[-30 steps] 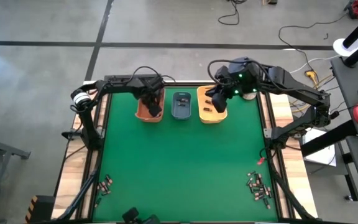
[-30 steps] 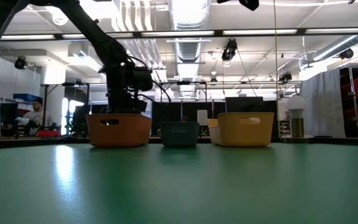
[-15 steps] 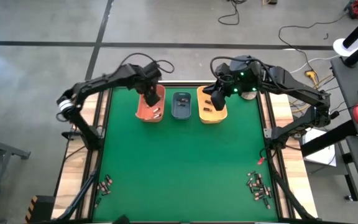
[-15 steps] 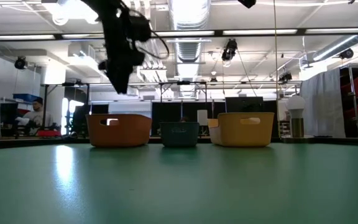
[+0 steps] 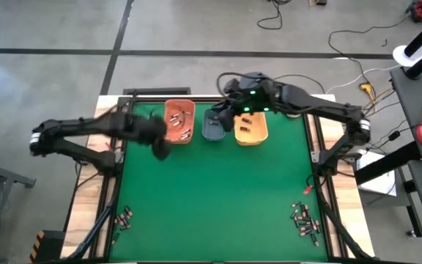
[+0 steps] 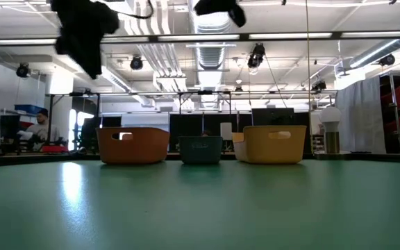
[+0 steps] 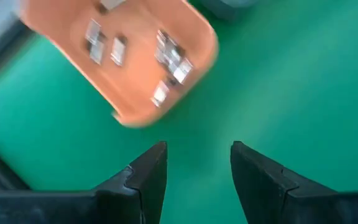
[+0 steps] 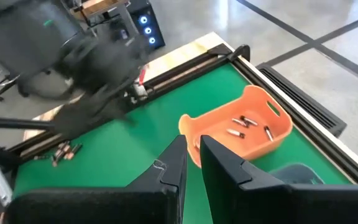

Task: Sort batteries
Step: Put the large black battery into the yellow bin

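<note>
Three bins stand in a row at the table's far edge: an orange bin [image 5: 179,122], a blue-grey bin [image 5: 212,126] and a yellow-orange bin [image 5: 251,127]. Several batteries [image 7: 166,56] lie in the orange bin [image 7: 129,62]. Loose batteries lie in the near left corner [image 5: 123,217] and the near right corner [image 5: 305,221]. My left gripper [image 7: 197,155] is open and holds nothing, high above the mat just left of the orange bin [image 5: 157,139]. My right gripper [image 8: 192,152] hangs above the blue-grey bin [image 5: 222,117]. Its fingers are drawn almost together, with nothing between them.
Bare green mat [image 5: 218,191] fills the middle of the table between the bins and the battery heaps. In the low view both grippers hang well above the bins, the left [image 6: 82,28] and the right [image 6: 217,8]. A person [image 6: 39,125] sits far behind the table.
My left gripper has risen out of the orange bin and swung toward the table's left and near edges, now clear of the bin. My right gripper has gone from above the yellow-orange bin toward the table's left, to above the blue-grey bin.
</note>
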Tool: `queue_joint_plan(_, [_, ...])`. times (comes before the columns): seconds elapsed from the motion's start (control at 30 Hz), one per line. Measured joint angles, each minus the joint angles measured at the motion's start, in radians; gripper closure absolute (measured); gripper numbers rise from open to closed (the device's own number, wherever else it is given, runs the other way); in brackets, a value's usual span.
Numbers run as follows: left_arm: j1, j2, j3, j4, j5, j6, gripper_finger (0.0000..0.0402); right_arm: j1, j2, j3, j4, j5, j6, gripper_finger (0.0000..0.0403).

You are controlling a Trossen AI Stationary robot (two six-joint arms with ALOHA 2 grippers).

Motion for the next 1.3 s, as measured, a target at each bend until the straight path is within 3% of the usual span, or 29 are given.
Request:
queue_joint_plan(0.3, [-0.443, -0.068, -0.255, 0.113, 0.025, -0.432, 0.0246, 0.014, 0.155, -0.001, 0.188, -0.004, 0.11, 0.0364])
queue_joint_plan(0.53, [-0.641, -0.011, -0.324, 0.24, 0.133, -0.819, 0.0246, 0.049, 0.17, -0.001, 0.18, -0.018, 0.062, 0.0364])
queue_joint_plan(0.77, [-0.735, 0.077, -0.276, 0.252, 0.329, -1.184, 0.0246, 0.073, 0.121, -0.001, 0.137, -0.02, -0.082, 0.0364])
queue_joint_plan(0.97, [-0.757, 0.174, -0.172, 0.217, 0.334, -1.414, 0.0246, 0.109, 0.05, -0.001, -0.133, -0.018, -0.186, 0.0364])
queue_joint_plan(1.13, [-0.786, 0.29, -0.081, 0.046, 0.359, -1.596, 0.0246, 0.167, -0.001, -0.001, -0.305, -0.008, -0.261, 0.0364])
queue_joint_plan(1.3, [-0.832, 0.333, -0.083, 0.001, 0.417, -1.777, 0.0246, 0.242, -0.027, -0.001, -0.407, -0.008, -0.287, 0.0364])
